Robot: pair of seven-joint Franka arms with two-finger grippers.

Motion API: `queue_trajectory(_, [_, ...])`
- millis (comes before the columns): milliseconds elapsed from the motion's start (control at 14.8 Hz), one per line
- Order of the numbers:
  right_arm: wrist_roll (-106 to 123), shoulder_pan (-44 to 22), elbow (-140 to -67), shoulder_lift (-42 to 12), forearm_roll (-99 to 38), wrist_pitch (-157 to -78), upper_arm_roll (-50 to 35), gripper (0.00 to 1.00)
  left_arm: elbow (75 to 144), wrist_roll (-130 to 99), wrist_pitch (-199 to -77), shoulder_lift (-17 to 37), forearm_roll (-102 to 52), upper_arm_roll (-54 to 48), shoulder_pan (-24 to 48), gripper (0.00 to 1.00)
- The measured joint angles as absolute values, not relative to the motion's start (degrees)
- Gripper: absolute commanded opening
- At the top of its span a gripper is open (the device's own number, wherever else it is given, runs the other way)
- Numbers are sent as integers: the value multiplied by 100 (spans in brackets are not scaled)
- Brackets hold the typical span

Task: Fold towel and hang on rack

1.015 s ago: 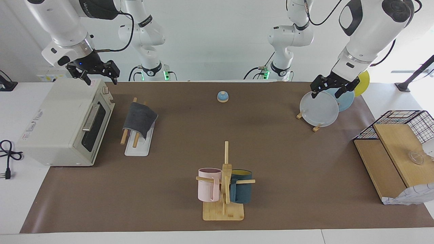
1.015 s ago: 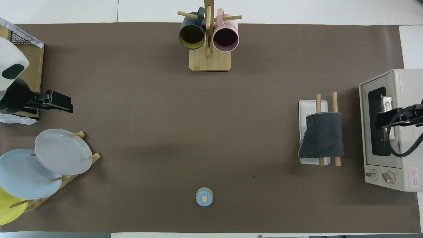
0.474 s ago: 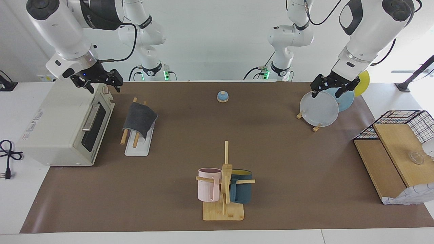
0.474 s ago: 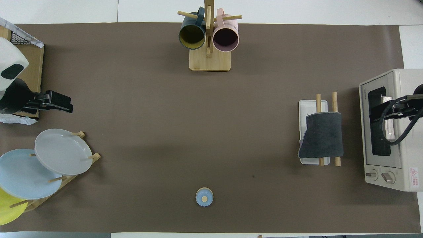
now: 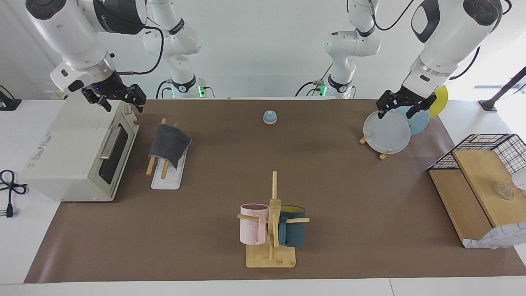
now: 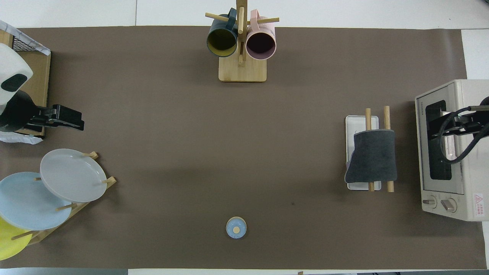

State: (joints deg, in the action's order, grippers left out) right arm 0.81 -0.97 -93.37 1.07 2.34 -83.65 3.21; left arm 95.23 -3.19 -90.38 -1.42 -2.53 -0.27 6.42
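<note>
Dark grey soft towel (image 5: 169, 145) drapes the two-rod wooden rack (image 5: 166, 176), left of frame; left pincer (image 5: 400, 107) and right pincer (image 5: 114, 97) hang spread wide, holding nothing.

Toaster oven (image 5: 78, 152) crowds rack (image 5: 166, 174).

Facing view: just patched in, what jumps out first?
The towel, dark grey side out, is draped over the rack in front of the toaster oven. Both grippers are open and hold nothing: the right gripper over the oven, the left gripper over the plates.
</note>
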Motion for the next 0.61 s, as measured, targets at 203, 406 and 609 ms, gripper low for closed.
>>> queue_trajectory(203, [79,-54,-9263,102,234,-8333,338,100,9523,-319,-9038,-142,-253,-27,642,100])
queue_trajectory(406, [79,-35,-9215,96,234,-8330,342,100,9523,-319,-9038,-142,-253,-27,642,100])
queue_trajectory(609, [79,-35,-9203,91,234,-8330,341,100,9523,-320,-9038,-142,-253,-27,642,100])
